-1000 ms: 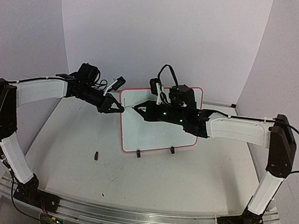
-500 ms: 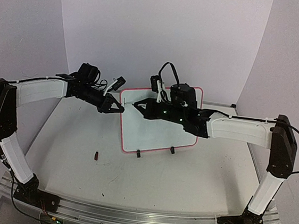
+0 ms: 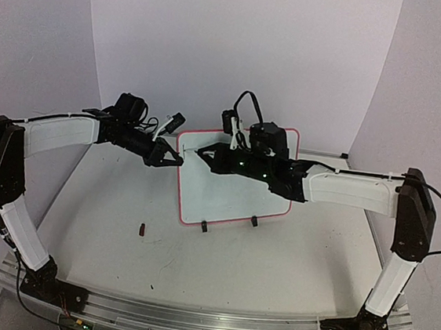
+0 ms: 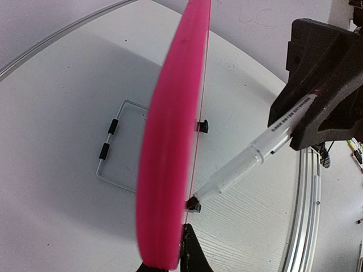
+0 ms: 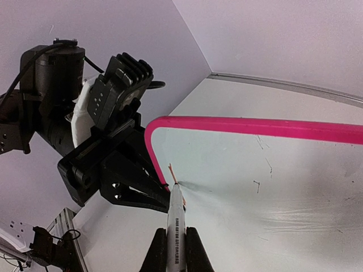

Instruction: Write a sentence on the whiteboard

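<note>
The whiteboard [image 3: 233, 190] stands upright on two black feet at mid table, its face toward the arms. My left gripper [image 3: 172, 158] is shut on its pink left rim [image 4: 170, 170], one finger showing against the rim [image 4: 193, 249]. My right gripper [image 3: 209, 157] is shut on a white marker [image 5: 176, 226], whose tip touches the board near its upper left corner [image 5: 175, 185]. The marker also shows in the left wrist view [image 4: 249, 161]. No readable words of the sentence show, only a short stroke by the tip [image 5: 172, 171] and a few faint marks [image 5: 267, 165].
A small dark red cap [image 3: 143, 229] lies on the table left of the board's front. A thin wire frame with black sleeves [image 4: 113, 141] lies behind the board. An aluminium rail [image 3: 188, 319] runs along the near edge. Purple walls close the back and sides.
The right gripper has shifted the marker tip slightly up and onto the board near its upper left corner. The left arm and the board have not moved.
</note>
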`<action>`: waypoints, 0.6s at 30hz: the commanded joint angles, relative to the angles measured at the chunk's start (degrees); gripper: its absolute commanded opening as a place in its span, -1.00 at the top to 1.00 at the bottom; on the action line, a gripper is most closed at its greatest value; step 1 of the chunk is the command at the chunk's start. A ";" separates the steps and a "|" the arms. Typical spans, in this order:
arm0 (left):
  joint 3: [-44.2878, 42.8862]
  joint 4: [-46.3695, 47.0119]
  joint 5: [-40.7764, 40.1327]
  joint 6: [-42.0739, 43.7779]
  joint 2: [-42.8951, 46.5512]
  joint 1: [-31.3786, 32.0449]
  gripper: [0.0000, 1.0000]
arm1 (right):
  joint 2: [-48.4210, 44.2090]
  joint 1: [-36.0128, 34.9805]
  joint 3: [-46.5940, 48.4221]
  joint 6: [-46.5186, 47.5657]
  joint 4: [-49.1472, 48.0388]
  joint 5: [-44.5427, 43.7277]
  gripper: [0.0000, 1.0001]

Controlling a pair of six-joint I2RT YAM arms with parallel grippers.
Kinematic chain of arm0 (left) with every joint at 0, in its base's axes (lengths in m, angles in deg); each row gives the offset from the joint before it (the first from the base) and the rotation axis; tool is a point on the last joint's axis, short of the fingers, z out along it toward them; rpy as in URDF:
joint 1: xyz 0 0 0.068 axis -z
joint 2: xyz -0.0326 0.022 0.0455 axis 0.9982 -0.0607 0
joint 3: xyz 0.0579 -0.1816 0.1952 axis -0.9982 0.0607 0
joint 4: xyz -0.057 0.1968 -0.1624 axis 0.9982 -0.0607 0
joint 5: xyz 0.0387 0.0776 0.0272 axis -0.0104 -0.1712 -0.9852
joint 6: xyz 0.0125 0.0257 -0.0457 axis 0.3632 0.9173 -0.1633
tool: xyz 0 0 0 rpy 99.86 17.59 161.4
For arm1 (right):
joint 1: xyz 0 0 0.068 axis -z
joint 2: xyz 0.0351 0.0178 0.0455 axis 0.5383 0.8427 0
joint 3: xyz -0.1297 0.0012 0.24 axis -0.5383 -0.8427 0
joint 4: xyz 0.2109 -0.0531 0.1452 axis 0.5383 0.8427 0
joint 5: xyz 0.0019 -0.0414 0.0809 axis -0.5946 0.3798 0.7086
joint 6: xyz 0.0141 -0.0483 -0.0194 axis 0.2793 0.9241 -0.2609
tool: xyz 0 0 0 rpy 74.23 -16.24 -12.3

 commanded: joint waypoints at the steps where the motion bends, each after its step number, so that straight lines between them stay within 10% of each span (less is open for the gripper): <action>1: 0.27 -1.18 -4.92 2.11 -0.77 -0.24 1.00 | 0.56 -0.30 1.80 -0.60 -1.90 -1.86 1.00; 18: 0.25 -1.15 -4.95 2.16 -0.77 -0.21 1.00 | -3.66 -0.36 -3.58 -1.83 -4.03 -9.87 1.00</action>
